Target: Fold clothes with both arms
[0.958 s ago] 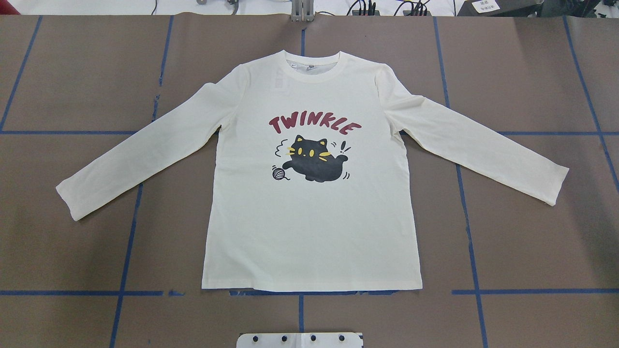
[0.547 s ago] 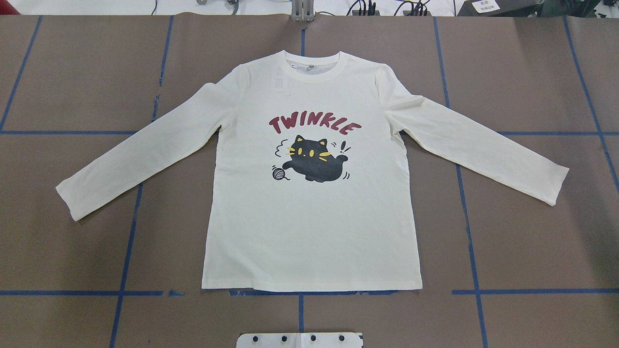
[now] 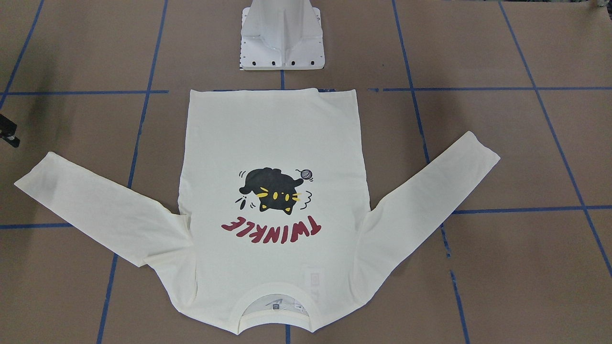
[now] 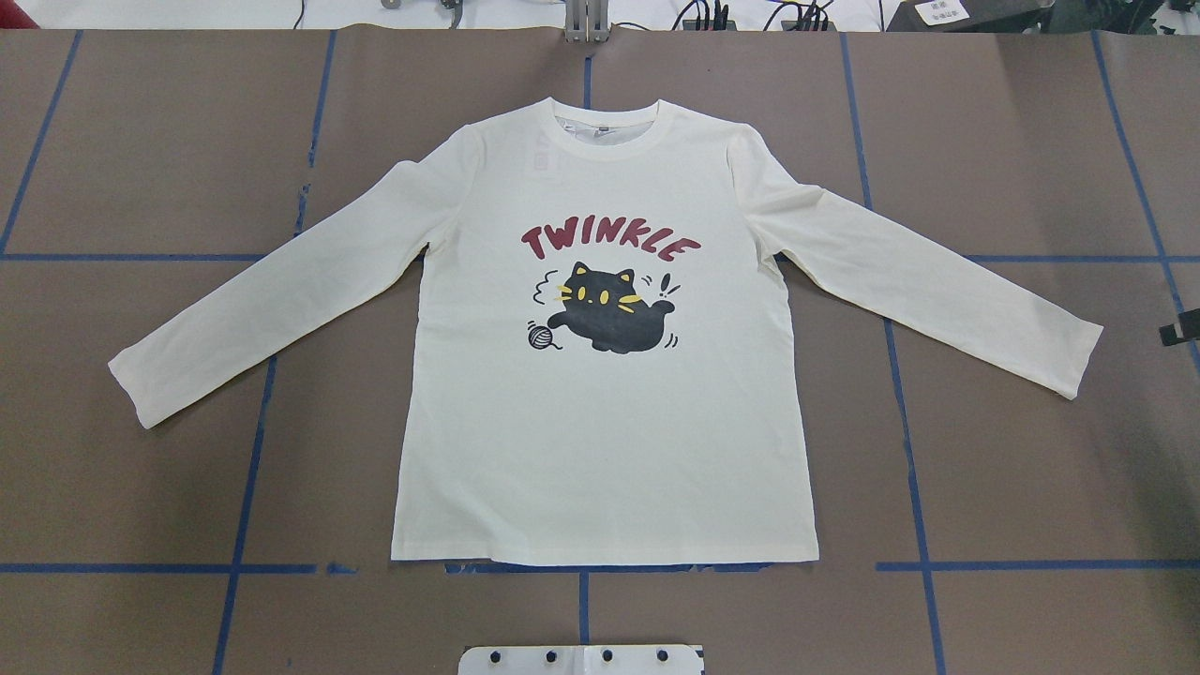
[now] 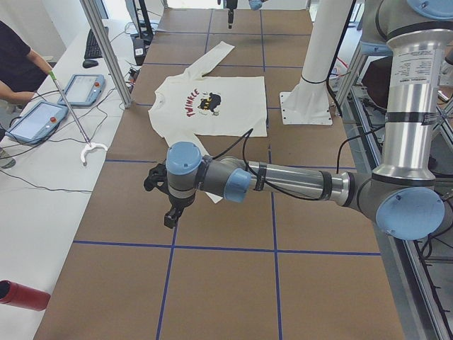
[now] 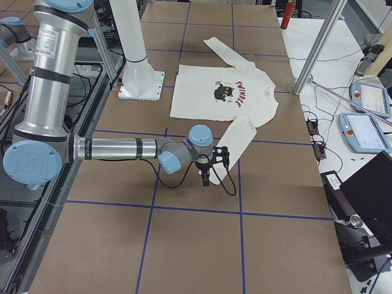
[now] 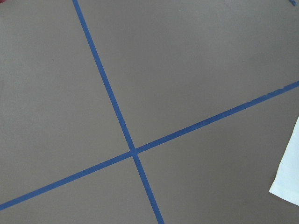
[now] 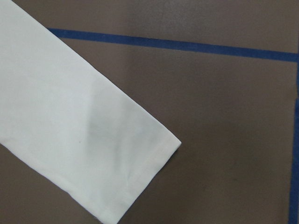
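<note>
The cream-white long-sleeved T-shirt (image 4: pixel 600 422) lies flat and spread out on the brown table, cat print and "TWINKLE" facing up, collar away from the robot. My right gripper (image 4: pixel 1181 330) shows only as a black sliver at the view's edge, just beyond the right sleeve cuff (image 4: pixel 1069 361). The right wrist view looks down on that cuff (image 8: pixel 117 163). My left gripper (image 5: pixel 170 209) shows only in the exterior left view, above the table beyond the left sleeve cuff (image 4: pixel 136 384). I cannot tell whether either gripper is open or shut.
The white mounting base (image 4: pixel 581 659) stands at the table's near edge, by the shirt's hem. Blue tape lines (image 7: pixel 133 151) grid the table. A side table with teach pendants (image 5: pixel 42 120), an operator (image 5: pixel 18 64) and metal posts (image 5: pixel 106 49) stands beyond the far edge.
A black piece of my right gripper has come into the overhead view at its right edge. The shirt has not moved.
</note>
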Controlling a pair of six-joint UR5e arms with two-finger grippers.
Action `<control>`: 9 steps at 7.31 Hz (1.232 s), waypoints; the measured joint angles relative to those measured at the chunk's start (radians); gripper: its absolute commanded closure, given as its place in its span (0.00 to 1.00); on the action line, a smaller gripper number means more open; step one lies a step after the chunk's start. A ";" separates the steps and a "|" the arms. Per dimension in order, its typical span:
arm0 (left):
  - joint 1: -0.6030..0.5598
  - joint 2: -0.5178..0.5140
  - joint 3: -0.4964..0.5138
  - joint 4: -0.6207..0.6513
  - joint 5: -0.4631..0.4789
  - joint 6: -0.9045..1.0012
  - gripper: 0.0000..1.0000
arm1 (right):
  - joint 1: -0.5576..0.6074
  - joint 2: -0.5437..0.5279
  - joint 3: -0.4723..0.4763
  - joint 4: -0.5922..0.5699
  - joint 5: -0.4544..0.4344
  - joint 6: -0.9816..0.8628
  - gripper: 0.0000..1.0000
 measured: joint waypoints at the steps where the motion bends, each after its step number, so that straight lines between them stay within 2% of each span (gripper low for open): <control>1: 0.000 0.005 0.011 -0.024 -0.001 0.000 0.00 | -0.037 0.023 -0.023 0.003 -0.018 0.011 0.00; 4: 0.000 0.008 0.024 -0.043 -0.002 0.002 0.00 | -0.103 0.071 -0.078 0.004 -0.031 0.048 0.00; 6: 0.000 0.008 0.024 -0.045 -0.002 0.004 0.00 | -0.110 0.108 -0.137 0.006 -0.031 0.053 0.00; 8: 0.000 0.008 0.022 -0.046 -0.002 0.005 0.00 | -0.110 0.112 -0.152 0.006 -0.029 0.052 0.01; 9: 0.000 0.008 0.022 -0.046 -0.002 0.005 0.00 | -0.110 0.110 -0.156 0.006 -0.028 0.051 0.09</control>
